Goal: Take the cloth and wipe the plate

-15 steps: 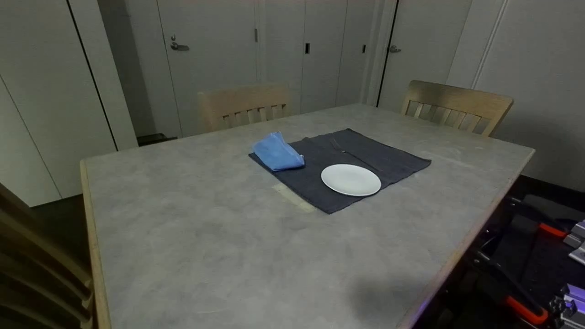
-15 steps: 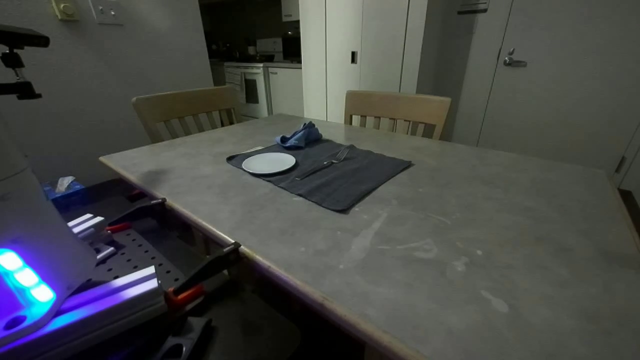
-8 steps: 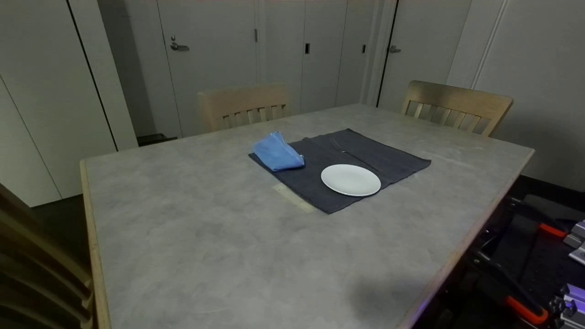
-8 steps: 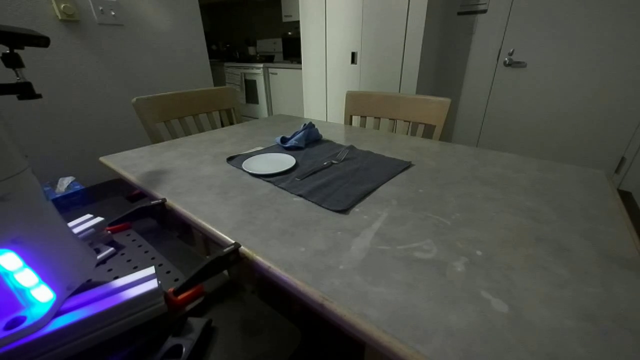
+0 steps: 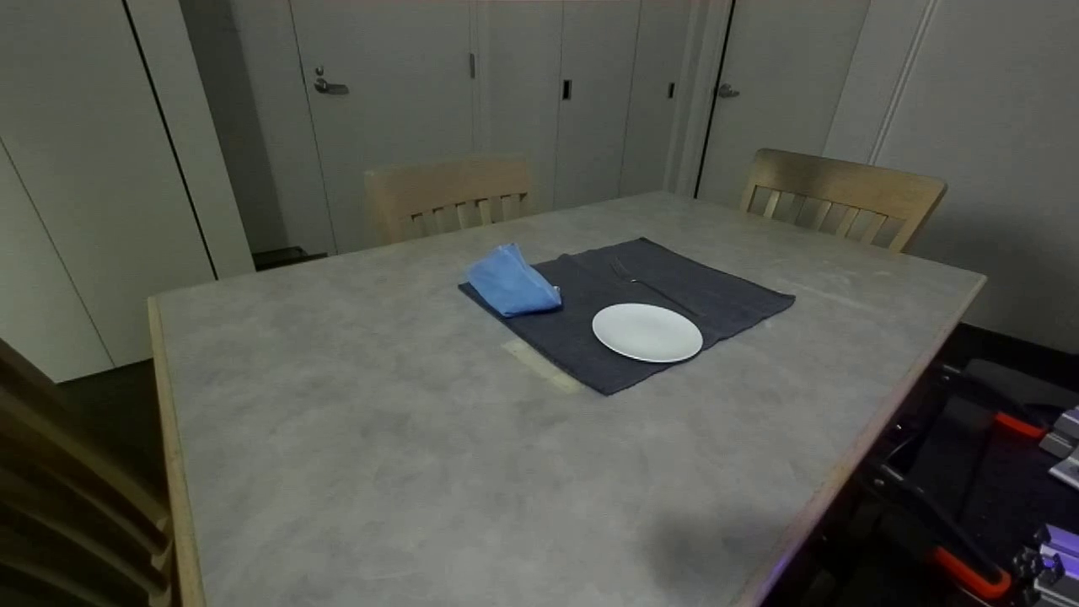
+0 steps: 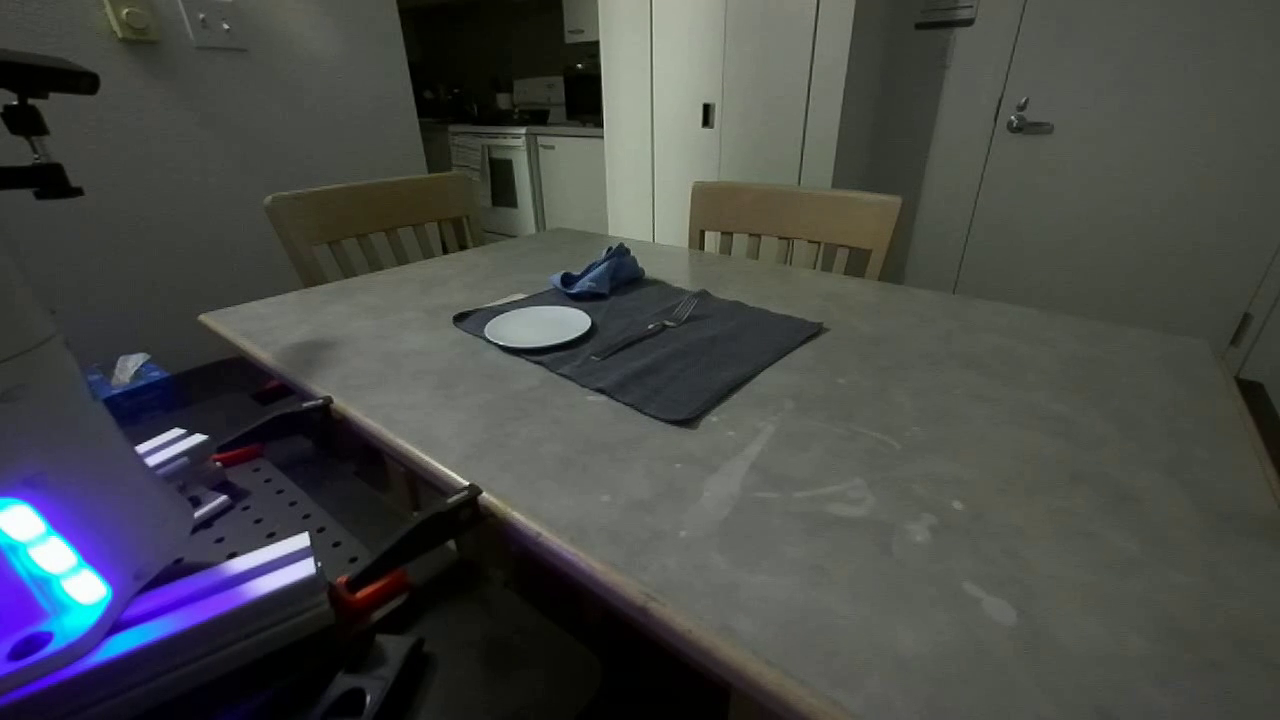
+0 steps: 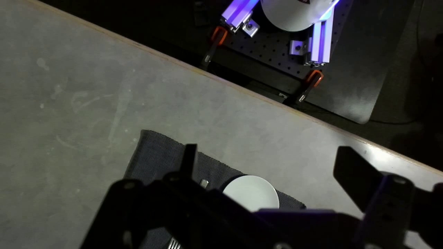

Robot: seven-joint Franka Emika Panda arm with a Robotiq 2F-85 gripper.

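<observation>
The blue cloth (image 5: 512, 283) lies folded and bunched on one corner of the dark grey mat; it also shows in an exterior view (image 6: 600, 273). The cloth is not visible in the wrist view. The white plate (image 5: 647, 332) lies flat on the mat near an edge, apart from the cloth; it also shows in an exterior view (image 6: 538, 327). In the wrist view the plate (image 7: 254, 192) is partly hidden by the gripper body. My gripper (image 7: 267, 147) is open and empty, its fingers wide apart, above the table. The gripper is out of view in both exterior views.
The dark grey mat (image 5: 590, 371) lies on the grey table (image 5: 379, 438). A fork (image 6: 650, 330) lies on the mat beside the plate. Chairs (image 5: 847, 190) stand at the table edges. Clamps with orange parts (image 6: 375, 590) sit at the table edge near the robot base (image 6: 80, 470).
</observation>
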